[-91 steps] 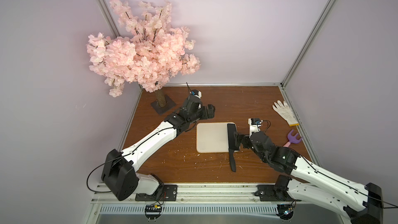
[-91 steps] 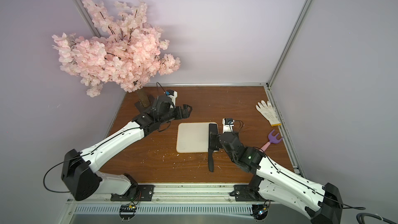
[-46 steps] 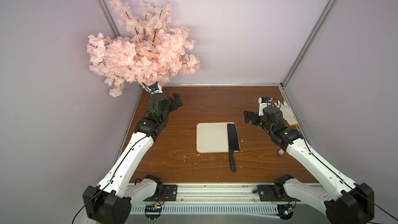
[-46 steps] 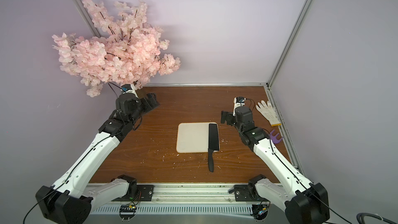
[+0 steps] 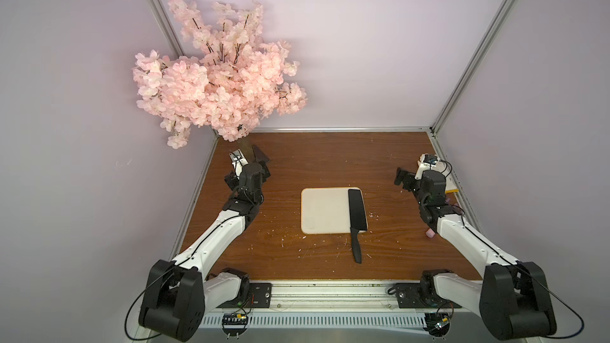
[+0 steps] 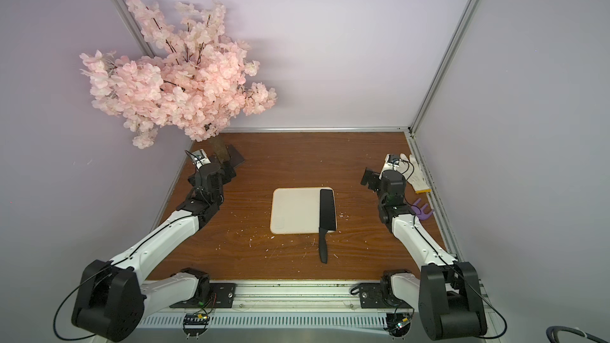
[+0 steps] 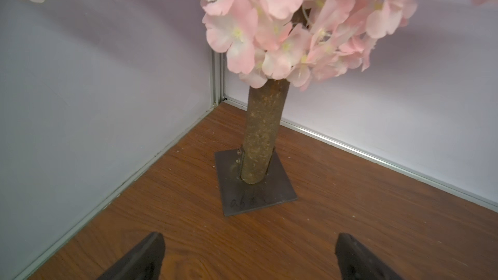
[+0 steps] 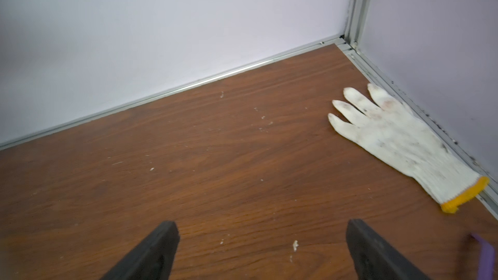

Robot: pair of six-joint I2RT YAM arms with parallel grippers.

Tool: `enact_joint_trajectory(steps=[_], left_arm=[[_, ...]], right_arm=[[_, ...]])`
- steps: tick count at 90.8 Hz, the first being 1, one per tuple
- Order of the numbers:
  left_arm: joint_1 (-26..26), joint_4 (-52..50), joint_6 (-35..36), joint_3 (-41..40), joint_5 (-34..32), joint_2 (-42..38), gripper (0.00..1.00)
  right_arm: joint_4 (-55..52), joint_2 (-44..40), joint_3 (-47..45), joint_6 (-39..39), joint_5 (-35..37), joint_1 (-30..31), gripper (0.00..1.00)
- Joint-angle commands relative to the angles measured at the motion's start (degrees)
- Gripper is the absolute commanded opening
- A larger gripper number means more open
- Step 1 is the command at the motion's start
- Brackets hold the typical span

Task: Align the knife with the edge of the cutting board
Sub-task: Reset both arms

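The all-black cleaver-style knife with the wide blade [image 5: 357, 212] lies flat on the cream-white plastic cutting board with round corners [image 5: 323, 209]. Its blade runs right along the board's right edge. Its thin handle sticks out over the near edge onto the brown wooden table [image 5: 330, 160]. The knife's long way points from the back wall toward the robot, the same way as that edge, so I think the lining-up job looks about done.

The right gripper [image 8: 262, 228] is the nearer one. The knife lies to its left and a bit closer to the robot, well apart from it. Its two black fingers are spread wide with nothing between them. The left gripper [image 7: 249, 241] is spread wide too and holds nothing. It points at the dark square foot [image 7: 256, 184] of the pink blossom tree [image 5: 218, 80], far across the board from the knife.

Beside the right arm lie a white cloth glove with a yellow cuff [image 8: 398, 141] and a purple fork-shaped toy rake [image 6: 421, 209] – both well away from the board. Nothing stands between either gripper and the knife – only small pale crumbs on the wood
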Motion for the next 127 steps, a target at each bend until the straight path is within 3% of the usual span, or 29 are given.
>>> enact_joint_trajectory(steps=[1, 26, 46, 85, 98, 127], left_arm=[[2.97, 16.39, 5.10, -4.57, -2.84, 1.83, 1.00], [10.44, 31.28, 10.06, -14.68, 3.72, 4.34, 1.00], [11.23, 37.78, 14.23, -17.66, 8.38, 6.06, 1.00], [11.72, 35.08, 16.78, -19.03, 23.11, 4.40, 1.00], [11.73, 33.72, 16.61, -18.62, 22.79, 6.50, 1.00], [11.72, 46.25, 12.12, -23.34, 18.38, 8.61, 0.97]], right_arm=[[12.09, 0.42, -2.85, -1.56, 2.68, -2.94, 0.99], [19.97, 2.63, -6.81, -2.80, 4.34, -4.81, 0.99], [29.27, 3.21, -13.56, -5.45, 10.20, -4.85, 0.99], [36.40, 4.75, -17.71, -8.59, 9.55, -4.81, 0.99], [37.10, 3.97, -18.55, -9.76, 8.64, -4.83, 0.99], [38.80, 1.14, -20.88, -10.78, 13.79, -4.81, 0.99]])
